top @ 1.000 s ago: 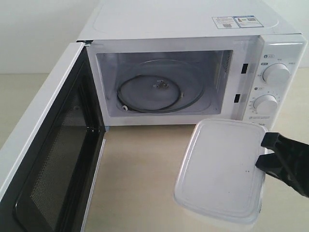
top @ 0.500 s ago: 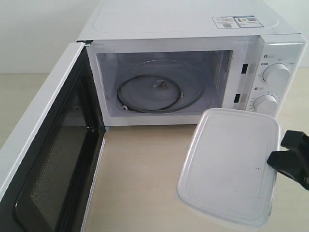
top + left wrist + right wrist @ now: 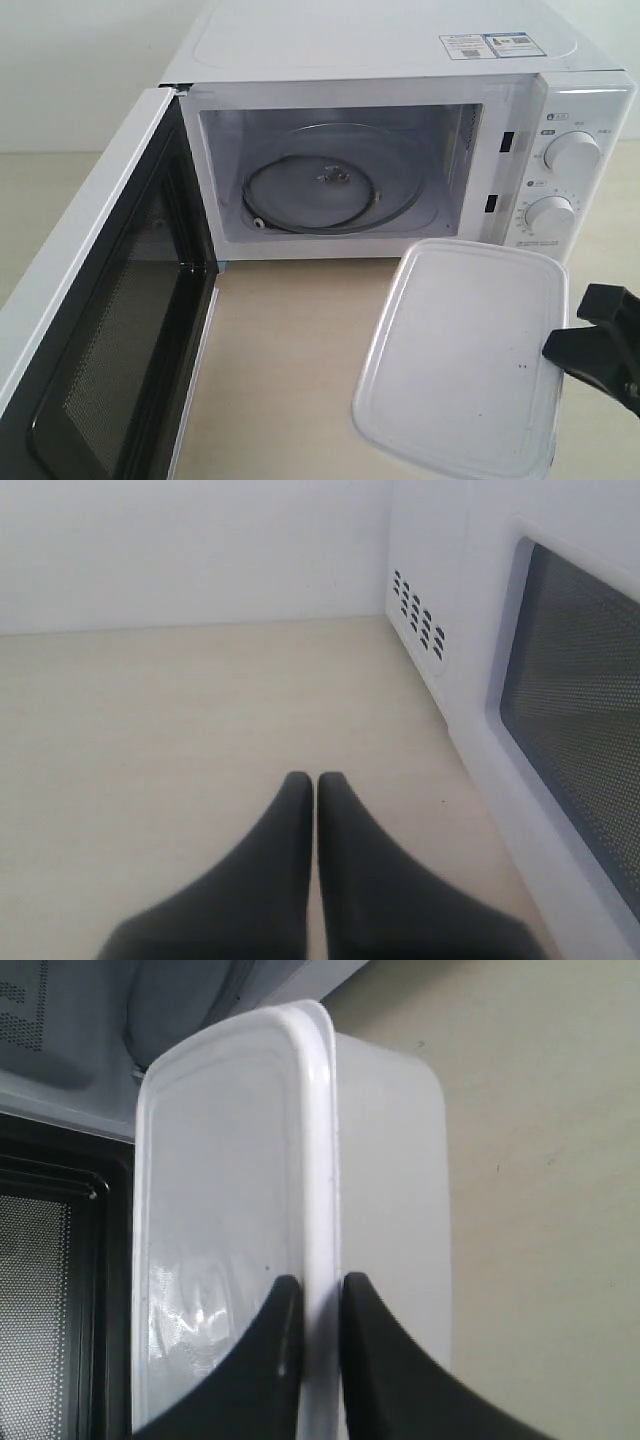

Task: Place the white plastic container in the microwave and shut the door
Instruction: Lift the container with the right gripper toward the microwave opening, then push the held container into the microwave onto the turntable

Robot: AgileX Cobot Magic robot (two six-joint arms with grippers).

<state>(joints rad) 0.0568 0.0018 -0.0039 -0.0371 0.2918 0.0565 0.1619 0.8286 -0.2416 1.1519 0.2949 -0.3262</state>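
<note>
White door (image 3: pixel 100 330): swung fully open at the left of the scene, hinged on the left side of the cabinet; its black inner frame and dark mesh window face right, toward the cavity.
Black left gripper (image 3: pixel 316 780): low over bare table on the outer side of the door; fingers (image 3: pixel 285 830) pressed together tip to tip with nothing between them; the arm points along the door's outer face, toward the vent holes (image 3: pixel 418 620) in the cabinet's left wall.
Pale table (image 3: pixel 290 370): a beige top that carries the oven.
White microwave (image 3: pixel 380 40): at the far side of the table, cavity open toward the near side; a sticker (image 3: pixel 487 44) lies on its top at the right.
Glass turntable (image 3: pixel 340 185): lies flat on the cavity floor, with a dark roller ring (image 3: pixel 312 198) under it.
Round dials (image 3: pixel 572 152): two, one above the other on the right panel.
Translucent white plastic container (image 3: pixel 460 360): outside the oven, near and right of the cavity opening, in front of the dial panel; long axis runs near to far, the far end leaning slightly right; the lid is on, its broad face turned up toward the exterior view; whether the base touches the table cannot be told.
Black right gripper (image 3: pixel 580 325): reaches in from the right edge of the scene, pointing left; fingers (image 3: pixel 285 1340) clamped on the rim along the container's right long side, one on the lid face and one on the side wall.
</note>
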